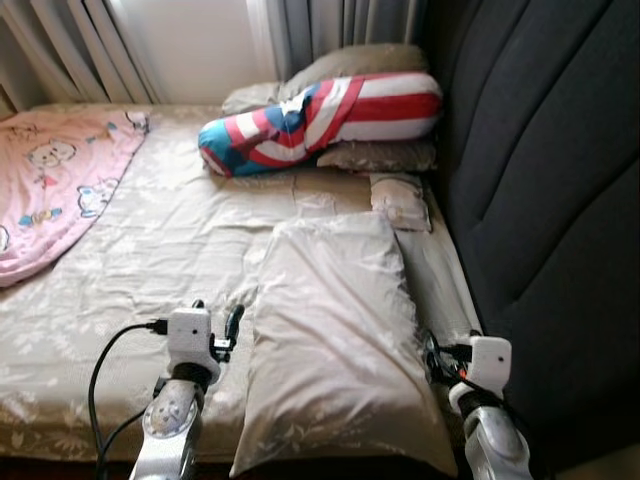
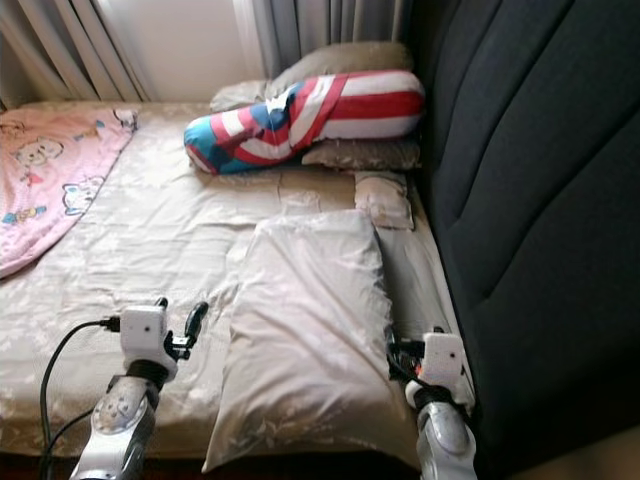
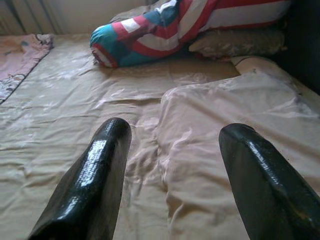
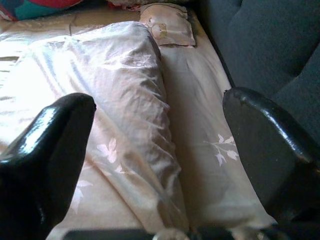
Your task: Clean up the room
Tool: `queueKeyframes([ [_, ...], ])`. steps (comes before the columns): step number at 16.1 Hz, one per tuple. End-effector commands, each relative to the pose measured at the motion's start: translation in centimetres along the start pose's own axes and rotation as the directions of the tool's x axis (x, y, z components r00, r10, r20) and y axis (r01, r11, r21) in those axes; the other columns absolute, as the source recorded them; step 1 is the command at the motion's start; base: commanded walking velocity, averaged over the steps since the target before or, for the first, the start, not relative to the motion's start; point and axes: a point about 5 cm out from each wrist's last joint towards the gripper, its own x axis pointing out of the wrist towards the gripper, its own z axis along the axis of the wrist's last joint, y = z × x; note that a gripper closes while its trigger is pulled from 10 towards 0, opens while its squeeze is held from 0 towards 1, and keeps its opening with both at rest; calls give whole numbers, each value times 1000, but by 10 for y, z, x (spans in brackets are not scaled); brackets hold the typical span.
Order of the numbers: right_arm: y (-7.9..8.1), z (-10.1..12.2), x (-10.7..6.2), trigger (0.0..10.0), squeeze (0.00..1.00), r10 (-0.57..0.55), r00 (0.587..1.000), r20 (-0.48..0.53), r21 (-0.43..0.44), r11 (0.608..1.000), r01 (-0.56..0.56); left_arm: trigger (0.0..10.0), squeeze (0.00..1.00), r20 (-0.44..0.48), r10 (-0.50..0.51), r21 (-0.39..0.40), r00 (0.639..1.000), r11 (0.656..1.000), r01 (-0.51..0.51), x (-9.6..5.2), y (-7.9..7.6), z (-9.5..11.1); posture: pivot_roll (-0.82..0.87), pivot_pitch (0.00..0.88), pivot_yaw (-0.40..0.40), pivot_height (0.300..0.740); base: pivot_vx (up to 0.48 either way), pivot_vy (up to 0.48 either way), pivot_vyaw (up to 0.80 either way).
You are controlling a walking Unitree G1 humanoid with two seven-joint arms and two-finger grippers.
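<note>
A large beige pillow (image 1: pixel 335 335) lies lengthwise on the bed near its front edge, close to the dark headboard (image 1: pixel 545 200). My left gripper (image 3: pixel 172 150) hovers open at the pillow's left edge, low over the sheet. My right gripper (image 4: pixel 160 130) is open at the pillow's right side, between it and the headboard. A red, white and blue striped bolster (image 1: pixel 320 120) rests on flat pillows (image 1: pixel 380 155) at the far end. A small beige pillow (image 1: pixel 400 200) lies just beyond the large one. A pink cartoon blanket (image 1: pixel 55 180) covers the far left of the bed.
The beige patterned sheet (image 1: pixel 150 260) is wrinkled between the blanket and the large pillow. Curtains (image 1: pixel 330 30) hang behind the bed's far end. The padded headboard runs along the whole right side. A black cable (image 1: pixel 105 370) loops from my left wrist.
</note>
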Motion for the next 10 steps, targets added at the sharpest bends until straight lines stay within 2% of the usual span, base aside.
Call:
queueKeyframes([
  [1, 2, 1, -1, 10000, 0, 5, 1000, 10, 5, 1000, -5, 10000, 0, -5, 4, -5, 1000, 1000, -4, -2, 3, 1, -77, 0, -4, 740, 0, 0, 0],
  [8, 3, 4, -1, 10000, 0, 13, 1000, 17, 9, 1000, -14, 10000, 0, -55, 15, -20, 998, 1000, -16, -4, 3, -7, -78, 0, -13, 740, 0, 0, 0],
  [10, 3, 4, -1, 10000, 0, 15, 1000, 15, 5, 1000, -15, 10000, 0, -58, 26, -26, 998, 999, -27, -3, 4, -8, -78, 0, -18, 740, 262, 0, 0],
])
